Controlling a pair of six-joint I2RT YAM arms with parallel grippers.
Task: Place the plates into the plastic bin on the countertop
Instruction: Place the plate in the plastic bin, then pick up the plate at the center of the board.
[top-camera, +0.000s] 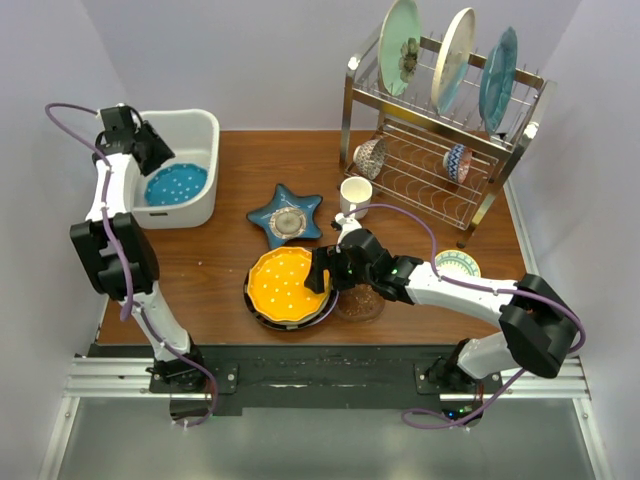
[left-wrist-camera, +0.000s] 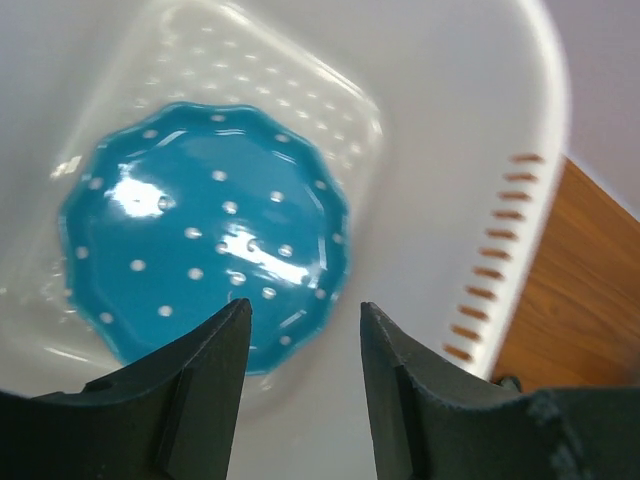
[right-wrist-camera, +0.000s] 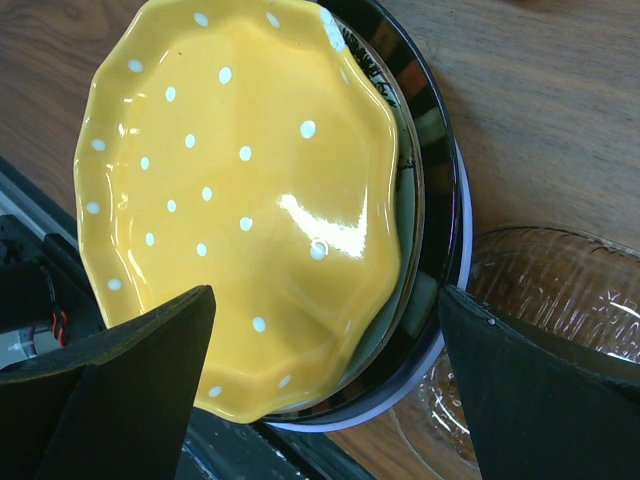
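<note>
Orange plate (right-wrist-camera: 240, 200) topped a stack (right-wrist-camera: 440, 180) on the tabletop (right-wrist-camera: 560, 100), just below and ahead of the right tool (right-wrist-camera: 325, 330), the nearer one, whose jaws stood wide and empty. Left tool (left-wrist-camera: 300, 340), also parted and empty, hung over the bin (left-wrist-camera: 480, 150), where a blue plate (left-wrist-camera: 200, 240) lay flat.

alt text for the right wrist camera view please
An orange scalloped plate with white dots tops a stack of darker plates on a wooden counter, framed between the wide-open fingers of the right pincer. A clear glass dish sits beside the stack.
</note>
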